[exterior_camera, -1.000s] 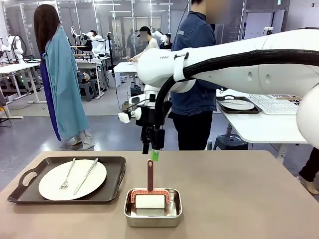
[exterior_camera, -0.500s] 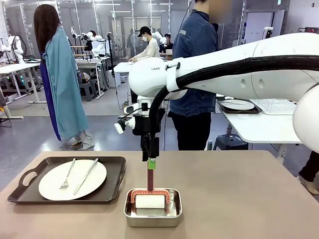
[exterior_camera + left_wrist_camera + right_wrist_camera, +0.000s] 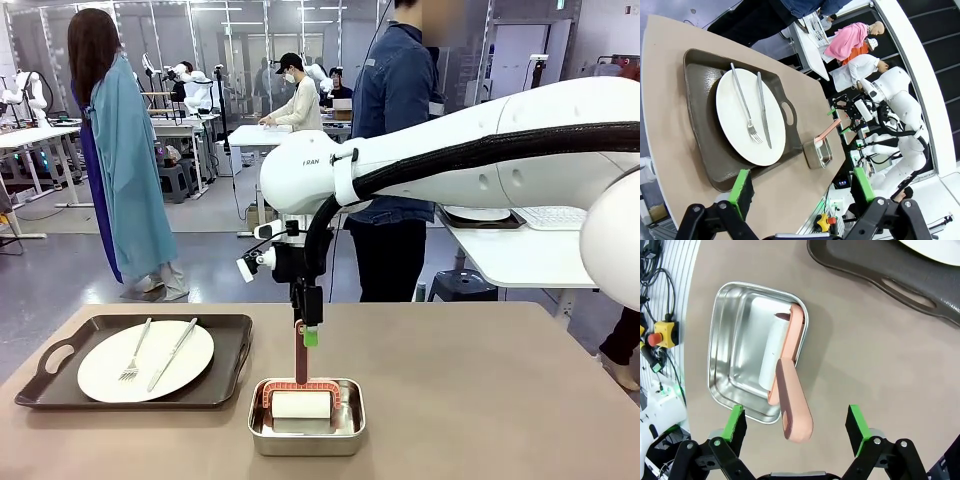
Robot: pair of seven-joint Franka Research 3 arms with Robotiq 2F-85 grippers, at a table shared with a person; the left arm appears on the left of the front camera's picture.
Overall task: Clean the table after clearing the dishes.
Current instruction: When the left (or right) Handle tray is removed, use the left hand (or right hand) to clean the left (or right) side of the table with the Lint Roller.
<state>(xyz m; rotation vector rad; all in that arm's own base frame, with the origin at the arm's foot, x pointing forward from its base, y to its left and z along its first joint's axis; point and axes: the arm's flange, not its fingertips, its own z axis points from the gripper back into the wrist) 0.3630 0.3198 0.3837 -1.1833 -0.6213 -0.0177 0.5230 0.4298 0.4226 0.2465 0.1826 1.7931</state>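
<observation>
Jaws being held wide on right gripper (image 3: 796, 423), lint roller handle (image 3: 790, 400) being lined up between them for grabbing; left gripper (image 3: 802, 186) released too.

A tan table (image 3: 480, 400) with rounded corners carries a dark brown handled tray (image 3: 228, 375) at its left end. A round white plate (image 3: 100, 365) lies flat in the tray, with a silver fork (image 3: 138, 348) and knife (image 3: 172, 355) side by side on it.
</observation>
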